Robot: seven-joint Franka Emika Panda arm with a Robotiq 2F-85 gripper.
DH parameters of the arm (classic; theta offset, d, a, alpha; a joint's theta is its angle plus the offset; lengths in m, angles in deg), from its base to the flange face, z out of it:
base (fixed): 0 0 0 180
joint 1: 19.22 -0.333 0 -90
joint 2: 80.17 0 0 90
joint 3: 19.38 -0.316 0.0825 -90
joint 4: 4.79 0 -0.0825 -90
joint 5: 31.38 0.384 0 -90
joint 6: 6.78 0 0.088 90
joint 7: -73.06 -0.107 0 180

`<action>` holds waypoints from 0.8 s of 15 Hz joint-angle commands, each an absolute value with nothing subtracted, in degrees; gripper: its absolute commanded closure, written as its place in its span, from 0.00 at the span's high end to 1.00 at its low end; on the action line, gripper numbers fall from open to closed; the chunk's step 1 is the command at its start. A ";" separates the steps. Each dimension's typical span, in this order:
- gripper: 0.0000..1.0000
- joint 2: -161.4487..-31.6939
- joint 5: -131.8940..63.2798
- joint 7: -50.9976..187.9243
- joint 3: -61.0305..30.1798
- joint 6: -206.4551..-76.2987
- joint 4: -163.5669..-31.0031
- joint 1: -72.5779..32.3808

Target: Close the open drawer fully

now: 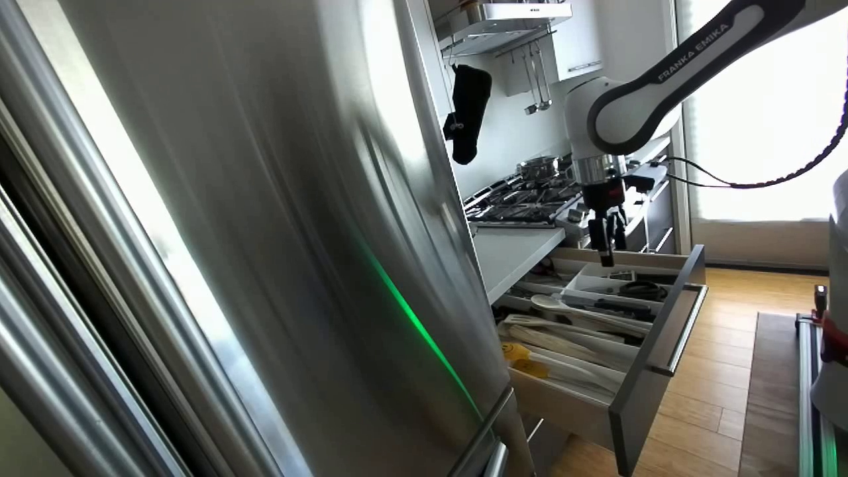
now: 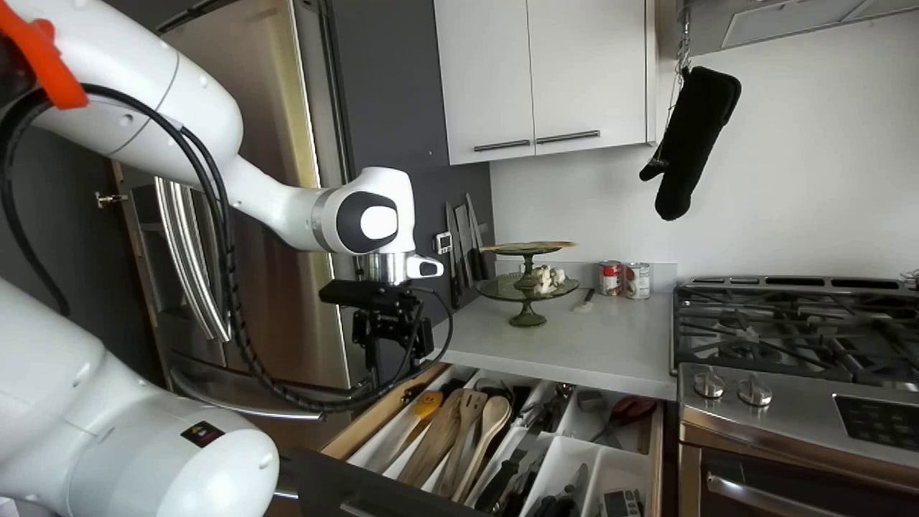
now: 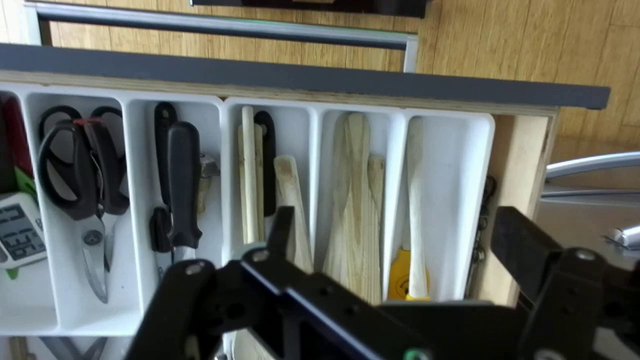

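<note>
Wood floor [image 3: 510, 35] shows upper right in the wrist view. I see the drawer [image 1: 662, 341] open, lower right in an exterior view; its front [image 3: 300, 78] runs crosswise, toward the wrist view's top from the gripper [image 3: 400, 227], jaws wide apart. Pushing likely means crossing that front first.

Pale counter [image 2: 574, 352]: green stand [image 2: 528, 291], two tiers, near back left corner. Red can [image 2: 610, 278] and paler can [image 2: 637, 281] side by side near back right corner. Stove [image 2: 797, 402] along right edge, pot [image 1: 540, 169] on it. Black mitt [image 2: 691, 143] hanging high, toward back right corner. White cupboard [image 2: 546, 72] above back edge. Fridge [image 1: 278, 218] past left edge.
</note>
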State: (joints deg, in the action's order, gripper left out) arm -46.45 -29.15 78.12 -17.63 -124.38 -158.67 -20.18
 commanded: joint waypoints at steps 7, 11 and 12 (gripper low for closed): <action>1.00 -55.74 -40.47 77.63 -13.60 -129.26 -162.61 -10.66; 0.99 -59.71 -44.14 77.79 -11.80 -129.06 -162.54 -7.52; 1.00 -60.75 -45.50 77.67 -11.34 -129.19 -162.55 -6.63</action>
State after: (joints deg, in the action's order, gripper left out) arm -57.33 -41.95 78.26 -12.67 -128.31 -162.61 -8.66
